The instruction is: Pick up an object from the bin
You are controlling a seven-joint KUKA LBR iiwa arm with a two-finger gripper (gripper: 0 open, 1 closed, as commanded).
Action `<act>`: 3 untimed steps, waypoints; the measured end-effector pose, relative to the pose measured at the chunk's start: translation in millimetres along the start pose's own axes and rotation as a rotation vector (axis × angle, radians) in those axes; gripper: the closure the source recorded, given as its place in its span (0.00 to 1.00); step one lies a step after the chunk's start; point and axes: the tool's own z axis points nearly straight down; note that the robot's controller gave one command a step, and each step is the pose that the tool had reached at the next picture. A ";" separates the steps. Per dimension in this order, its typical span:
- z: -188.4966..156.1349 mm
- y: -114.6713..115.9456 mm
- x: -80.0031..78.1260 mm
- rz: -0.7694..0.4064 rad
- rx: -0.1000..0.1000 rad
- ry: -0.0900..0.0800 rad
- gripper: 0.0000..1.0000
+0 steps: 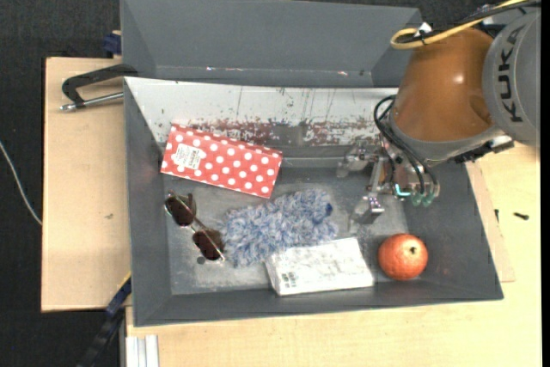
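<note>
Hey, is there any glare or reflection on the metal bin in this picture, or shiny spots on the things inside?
Camera view: the bin's back wall glares white toward its left end and mirrors the red dotted box as reddish streaks along its middle; the apple carries a small pale highlight on top.

Single camera above the scene, angled down and slightly sideways, whole grey metal bin (258,34) in frame, arm (443,94) entering from right.

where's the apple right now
In the camera view the red apple lies in the bin's lower right corner, right of the white box, below the gripper.
</note>
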 end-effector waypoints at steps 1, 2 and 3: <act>24.4 16.3 -7.3 0.007 0.002 -0.019 0.00; 87.3 54.1 -8.5 0.007 0.000 -0.006 1.00; 87.3 54.1 -8.5 0.007 0.000 -0.006 1.00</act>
